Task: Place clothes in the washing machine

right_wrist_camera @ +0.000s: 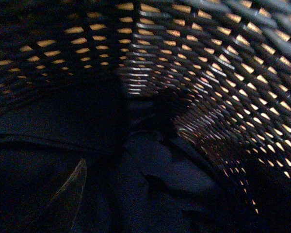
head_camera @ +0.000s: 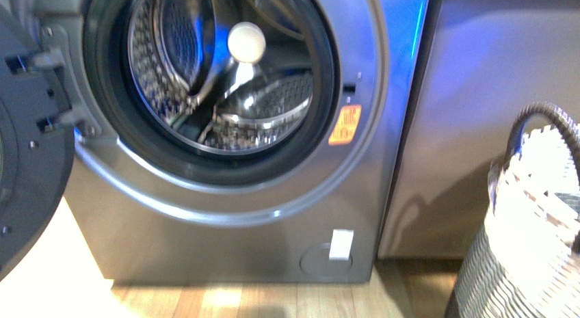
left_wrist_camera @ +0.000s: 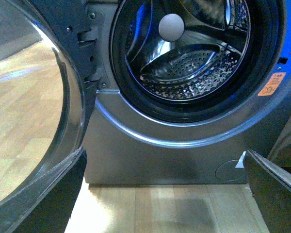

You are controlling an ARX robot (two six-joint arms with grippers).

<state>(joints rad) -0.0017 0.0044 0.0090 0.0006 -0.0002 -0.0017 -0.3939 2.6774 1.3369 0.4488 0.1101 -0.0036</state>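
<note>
The silver-grey washing machine (head_camera: 226, 215) stands in front of me with its dark round door (head_camera: 27, 161) swung open to the left. Its steel drum (head_camera: 219, 85) holds no cloth; a yellow-orange sticker (head_camera: 345, 124) sits right of the porthole. My left gripper (left_wrist_camera: 160, 204) is open and empty, low above the wooden floor, facing the machine (left_wrist_camera: 184, 155) below the drum (left_wrist_camera: 184, 73). My right gripper (right_wrist_camera: 165, 199) is open inside a woven basket (right_wrist_camera: 208, 63), just above the dark navy clothes (right_wrist_camera: 150, 165) crumpled at its bottom. Neither arm shows in the front view.
The woven basket (head_camera: 526, 229) with a dark handle stands on the floor at the right. A plain grey-brown cabinet (head_camera: 492, 126) is beside the machine. A pale round knob (head_camera: 246, 41) shows inside the drum. The open door (left_wrist_camera: 48, 97) is close to the left gripper.
</note>
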